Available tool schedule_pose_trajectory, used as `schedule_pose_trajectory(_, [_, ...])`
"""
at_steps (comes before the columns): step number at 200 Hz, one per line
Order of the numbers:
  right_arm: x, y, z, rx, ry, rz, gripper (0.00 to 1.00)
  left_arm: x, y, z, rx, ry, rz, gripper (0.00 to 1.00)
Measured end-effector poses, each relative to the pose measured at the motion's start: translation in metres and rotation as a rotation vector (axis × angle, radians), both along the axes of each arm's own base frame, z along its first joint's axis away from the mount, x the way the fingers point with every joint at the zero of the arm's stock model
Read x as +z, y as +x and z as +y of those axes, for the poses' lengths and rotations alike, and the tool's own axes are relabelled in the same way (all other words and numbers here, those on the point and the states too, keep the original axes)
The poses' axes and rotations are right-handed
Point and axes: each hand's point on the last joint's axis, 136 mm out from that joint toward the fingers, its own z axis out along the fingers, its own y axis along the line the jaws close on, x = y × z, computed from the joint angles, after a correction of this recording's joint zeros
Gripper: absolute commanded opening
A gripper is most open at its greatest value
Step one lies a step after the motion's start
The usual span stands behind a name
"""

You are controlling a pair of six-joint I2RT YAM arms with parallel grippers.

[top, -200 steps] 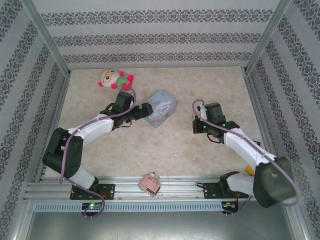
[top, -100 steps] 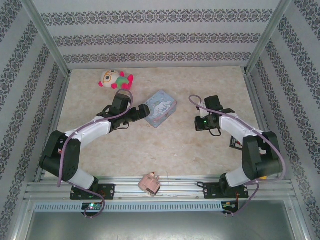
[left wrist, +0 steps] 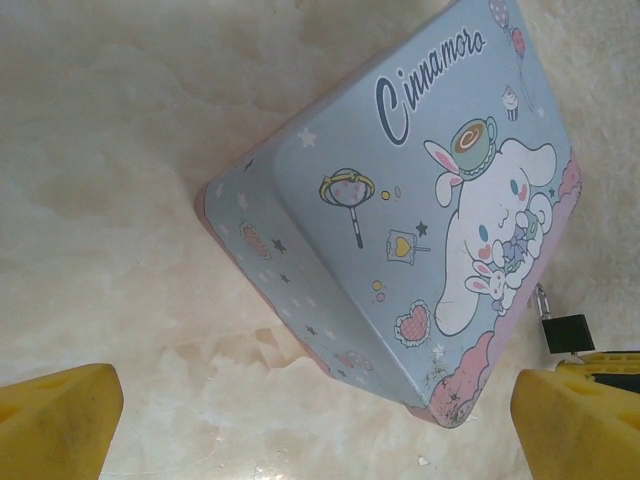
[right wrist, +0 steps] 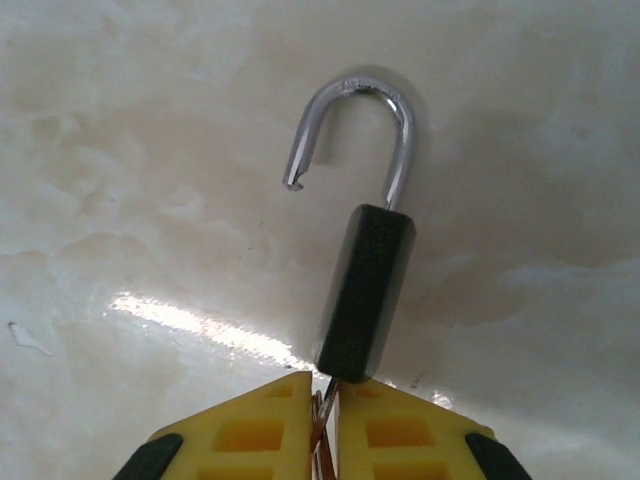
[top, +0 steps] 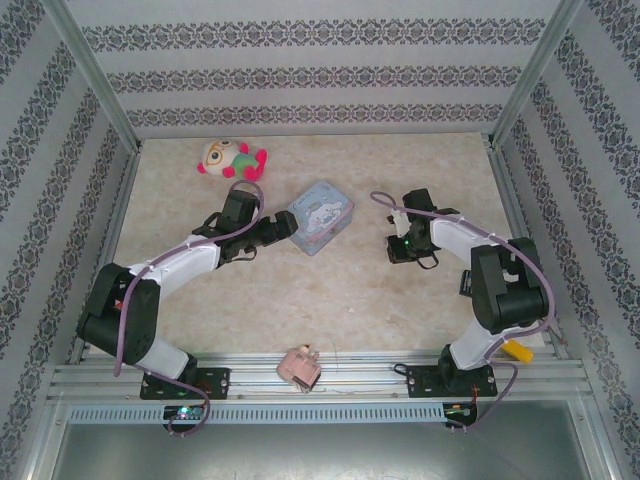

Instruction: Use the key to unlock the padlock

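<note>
The pale blue tin is showing "Cinnamoro" in dark script across its lid. The left arm is reaching out over the surface, its left claw gaping wide at the tin's near corner and gripping nothing. The right arm is bending sharply at the elbow, the right claw pinching the key, well apart from the tin. The padlock is sitting on that key, its long axis pointing straight away from the claw and its shackle standing open at the far end.

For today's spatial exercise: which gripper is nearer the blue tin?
Left. The left gripper is beside the blue tin; the right gripper is apart, to its right.
</note>
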Motion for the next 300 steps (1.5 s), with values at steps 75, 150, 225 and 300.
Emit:
schedule_pose_trajectory(75, [-0.001, -0.005, -0.009, -0.035, -0.034, 0.024, 0.50, 0.005, 0.000, 0.000, 0.000, -0.004, -0.011, 0.99])
schedule_pose_trajectory(150, [0.070, 0.009, 0.002, -0.100, 0.073, -0.144, 0.56, 0.006, 0.000, 0.000, -0.004, -0.020, -0.007, 0.99])
schedule_pose_trajectory(225, [0.045, 0.028, -0.031, -0.300, -0.104, -0.074, 0.29, 0.006, -0.001, -0.004, -0.007, -0.063, 0.000, 0.99])
schedule_pose_trajectory(300, [0.011, 0.030, -0.018, -0.251, -0.225, -0.003, 0.29, 0.006, 0.000, -0.007, -0.007, -0.082, 0.005, 0.99])
